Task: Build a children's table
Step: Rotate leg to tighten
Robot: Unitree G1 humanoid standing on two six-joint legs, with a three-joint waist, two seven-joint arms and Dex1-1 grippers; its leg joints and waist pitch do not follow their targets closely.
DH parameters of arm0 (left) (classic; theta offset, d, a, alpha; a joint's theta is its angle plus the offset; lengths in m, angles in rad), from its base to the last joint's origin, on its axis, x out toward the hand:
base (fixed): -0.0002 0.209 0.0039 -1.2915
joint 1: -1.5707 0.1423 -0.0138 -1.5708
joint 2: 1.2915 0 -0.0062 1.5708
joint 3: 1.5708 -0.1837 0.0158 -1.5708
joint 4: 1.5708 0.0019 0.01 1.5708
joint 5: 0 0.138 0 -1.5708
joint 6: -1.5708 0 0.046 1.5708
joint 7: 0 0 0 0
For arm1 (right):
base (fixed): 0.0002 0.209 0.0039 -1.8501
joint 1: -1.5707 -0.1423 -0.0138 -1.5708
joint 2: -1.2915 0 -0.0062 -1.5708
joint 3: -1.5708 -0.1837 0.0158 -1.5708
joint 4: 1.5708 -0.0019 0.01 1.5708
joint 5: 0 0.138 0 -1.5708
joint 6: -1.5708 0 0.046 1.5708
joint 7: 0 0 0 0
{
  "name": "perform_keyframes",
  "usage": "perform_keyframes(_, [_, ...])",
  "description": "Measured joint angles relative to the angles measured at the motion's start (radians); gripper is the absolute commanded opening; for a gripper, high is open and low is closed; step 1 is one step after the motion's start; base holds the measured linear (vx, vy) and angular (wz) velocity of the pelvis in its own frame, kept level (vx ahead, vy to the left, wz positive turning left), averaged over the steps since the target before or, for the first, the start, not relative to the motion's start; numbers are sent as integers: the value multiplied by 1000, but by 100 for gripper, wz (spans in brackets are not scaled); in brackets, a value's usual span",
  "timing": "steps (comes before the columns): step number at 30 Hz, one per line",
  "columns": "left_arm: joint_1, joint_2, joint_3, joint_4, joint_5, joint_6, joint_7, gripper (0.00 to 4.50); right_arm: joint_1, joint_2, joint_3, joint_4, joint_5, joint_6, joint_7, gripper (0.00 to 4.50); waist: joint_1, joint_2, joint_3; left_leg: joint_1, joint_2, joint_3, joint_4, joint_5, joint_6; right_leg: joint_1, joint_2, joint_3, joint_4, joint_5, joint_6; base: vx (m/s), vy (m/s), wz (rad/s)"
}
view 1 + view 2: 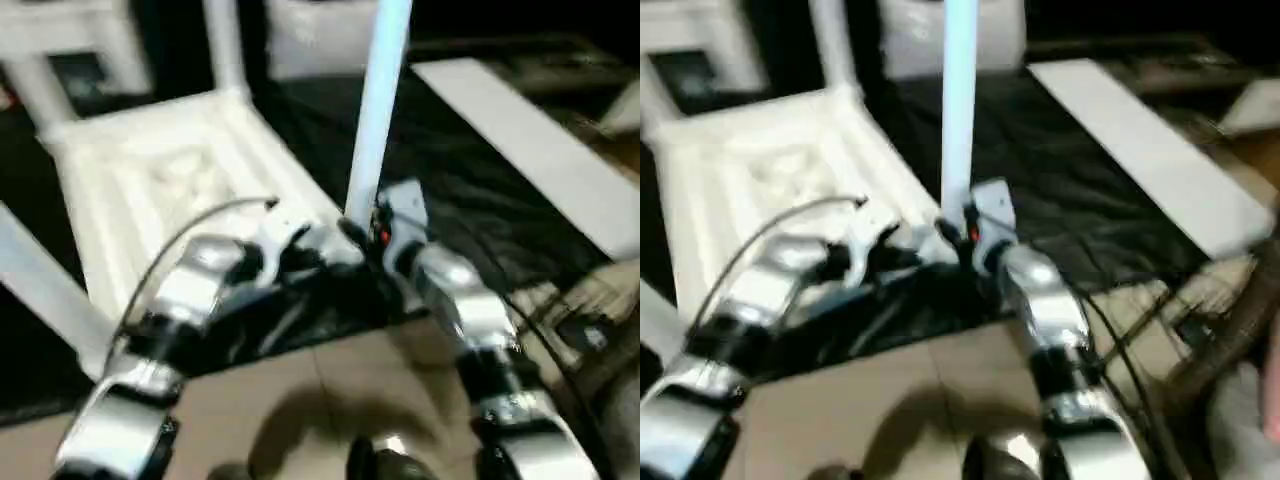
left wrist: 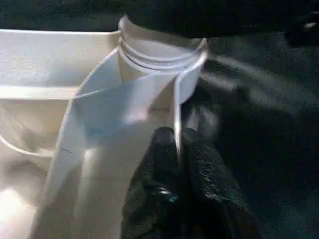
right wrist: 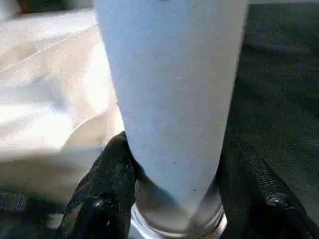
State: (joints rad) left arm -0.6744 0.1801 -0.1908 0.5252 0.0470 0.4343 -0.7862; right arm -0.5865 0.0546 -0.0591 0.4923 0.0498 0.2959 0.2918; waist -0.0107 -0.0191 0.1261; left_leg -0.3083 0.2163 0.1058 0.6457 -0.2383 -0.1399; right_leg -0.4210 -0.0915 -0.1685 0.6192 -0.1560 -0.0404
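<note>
Hazard: upright white leg (image 1: 380, 110), held near its threaded base between the right gripper (image 3: 174, 174) jaws over the upturned table top (image 1: 160, 180) corner, risks cross-threading if tilted; left gripper (image 2: 177, 149) jaws pinched shut on corner rib

No readable text, labels, brands, numbers or signs on anything in view.
</note>
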Motion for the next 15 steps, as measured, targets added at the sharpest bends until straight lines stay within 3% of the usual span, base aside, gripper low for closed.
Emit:
perform_keyframes(1, [0,-8,1,0,0,2,12,0,-2,1,-5,3,0,-5,-5,251,2,-3,1,9,-3,9,-3,-6,7,-1,-5,-4,-7,0,0,90,4,-5])
perform_keyframes(2, [-2,-7,9,-4,-1,3,15,0,-10,11,-4,4,8,-19,-5,251,4,10,-1,-6,-2,2,-10,-19,30,6,-10,-33,-35,0,1,90,4,-5])
perform_keyframes(3, [-3,-7,16,-8,-3,3,14,0,-13,12,-4,3,12,-28,-6,275,-1,27,-5,-29,9,-17,-20,-20,32,12,-10,-62,-66,4,7,128,71,-38])
perform_keyframes(4, [-4,-6,17,-13,-4,3,14,0,-13,10,-4,3,14,-36,-4,285,-1,30,-6,-33,18,-20,-26,-14,23,12,-4,-67,-81,9,15,74,64,-12])
perform_keyframes(5, [-4,-6,14,-18,-5,3,14,0,-8,1,2,0,14,-45,6,294,-4,29,-8,-33,20,-16,-23,2,4,11,-2,-57,-74,22,-1,74,64,-12])
perform_keyframes(7, [-4,-2,8,-21,-5,2,10,0,5,-20,22,-3,11,-68,34,312,-4,21,-8,-26,0,-4,-22,-2,7,10,-5,-29,-71,56,-14,57,38,11])
perform_keyframes(8, [-4,12,5,-29,-6,0,1,0,11,-40,44,-11,2,-81,64,322,-1,21,-8,-25,-3,1,-32,-1,7,6,-6,-23,-73,56,-13,60,50,10])
perform_keyframes(12, [0,58,-8,-51,-9,-28,-43,0,47,-86,68,-52,-1,-119,161,358,15,18,-11,-35,-6,6,-38,4,17,-14,-3,-5,-64,57,-14,0,0,0])
perform_keyframes(15, [15,100,-20,-72,-12,-65,-92,0,94,-151,91,-100,22,-146,274,385,22,17,-11,-41,-6,7,-37,3,20,-25,-3,-3,-54,53,-18,0,0,0])
